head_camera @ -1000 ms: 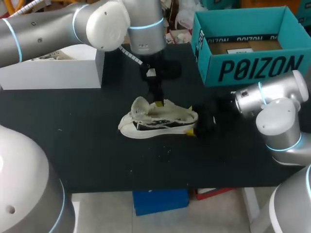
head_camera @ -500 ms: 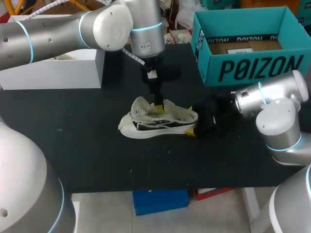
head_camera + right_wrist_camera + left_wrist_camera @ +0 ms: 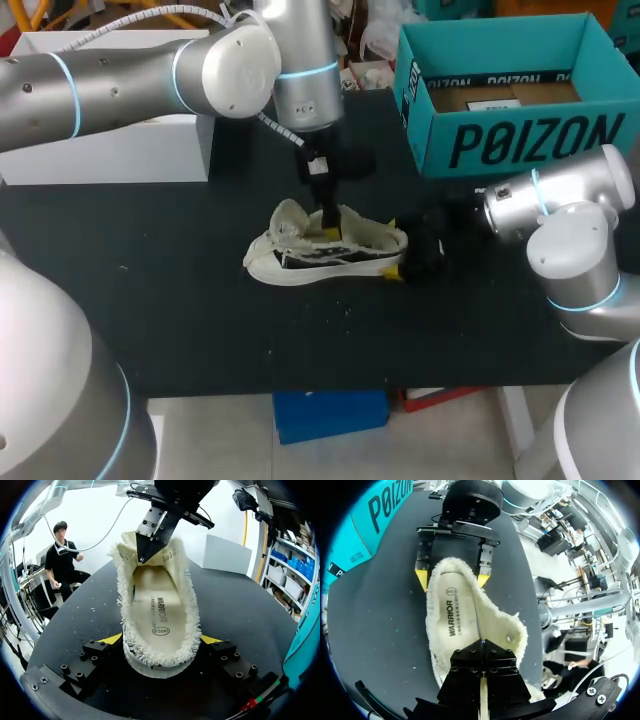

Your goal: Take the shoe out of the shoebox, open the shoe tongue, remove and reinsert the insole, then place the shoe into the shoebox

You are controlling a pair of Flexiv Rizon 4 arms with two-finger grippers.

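Looking at the head cam, your shoe (image 3: 325,248) is out of the box and sitting on its sole mid-frame on the black table (image 3: 200,320), toe end toward the left of the frame, heel toward the right. Right gripper (image 3: 394,247) comes in from the right side & has the heel clamped: one yellow tip on each side of the fuzzy collar, both pressed against it, so it's gripping the shoe. Right wrist cam backs that up, w/ the heel right between its fingers and the shoe's opening running away from the gripper. Left gripper (image 3: 327,225) hangs down off the arm that enters at the upper left of the frame and dips straight into the shoe's opening, approx. mid-shoe, just beside the tongue flap (image 3: 290,215) that sticks up at the toe end. Its fingers look drawn together into one narrow point w/ no gap; can't tell if anything's caught btwn them. Insole (image 3: 451,611) lies flat inside the shoe w/ fleece lining all around it; in the left wrist cam it's ahead of the left gripper, running toward the right gripper at the far end. Teal shoebox (image 3: 520,145) is at the upper right of the frame, open on top, well apart from the shoe, w/ a bit of brown cardboard (image 3: 500,96) inside. White box (image 3: 110,150) at the upper left, partly covered by the left arm.
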